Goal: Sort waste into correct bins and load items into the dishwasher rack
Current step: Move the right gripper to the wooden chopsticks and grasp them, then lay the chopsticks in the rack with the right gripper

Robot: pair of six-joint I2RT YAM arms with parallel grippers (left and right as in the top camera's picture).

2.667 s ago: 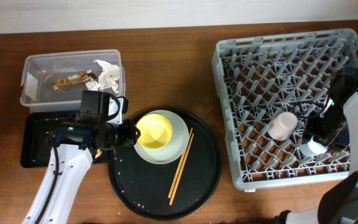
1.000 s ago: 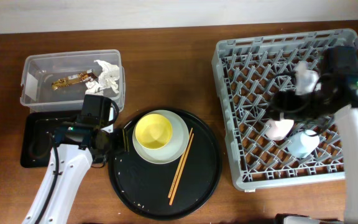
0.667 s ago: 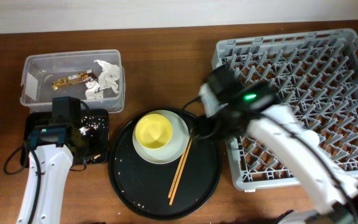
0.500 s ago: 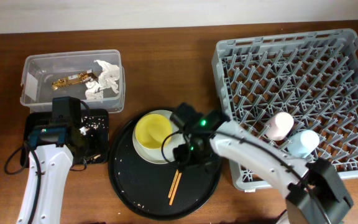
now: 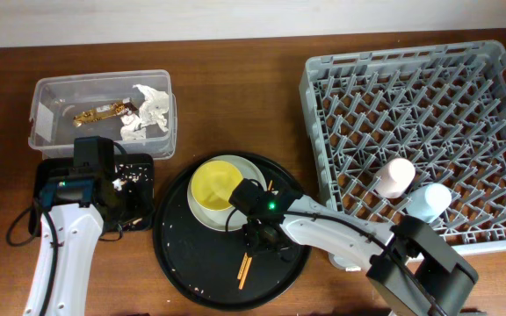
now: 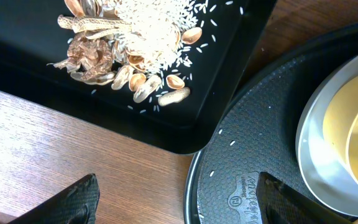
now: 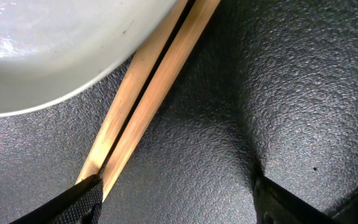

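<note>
My right gripper [image 5: 260,239] hangs open low over the pair of wooden chopsticks [image 5: 244,268] on the round black tray; in the right wrist view bare tray lies between its fingers [image 7: 179,205], the left finger touching the chopsticks. The yellow bowl [image 5: 218,184] sits on the pale grey-green plate [image 5: 251,204]. The pink cup [image 5: 400,175] and blue cup [image 5: 429,202] lie in the grey dishwasher rack [image 5: 323,132]. My left gripper [image 5: 134,206] is open and empty at the corner of the black rectangular tray [image 5: 55,189], which holds food scraps [image 6: 123,43]. The tissue [image 5: 152,105] and gold wrapper [image 5: 99,114] lie in the clear tub [image 5: 42,92].
The round black tray [image 5: 200,263] lies between the black rectangular tray and the rack; its rim [image 6: 194,180] passes between my left fingers [image 6: 179,205]. My right arm stretches across from the table's front right. Plate edge [image 7: 55,50] overlaps the chopsticks.
My right arm left the pink and blue cups in the rack and swung left, down onto the chopsticks. My left gripper drew back from the bowl to the black rectangular tray.
</note>
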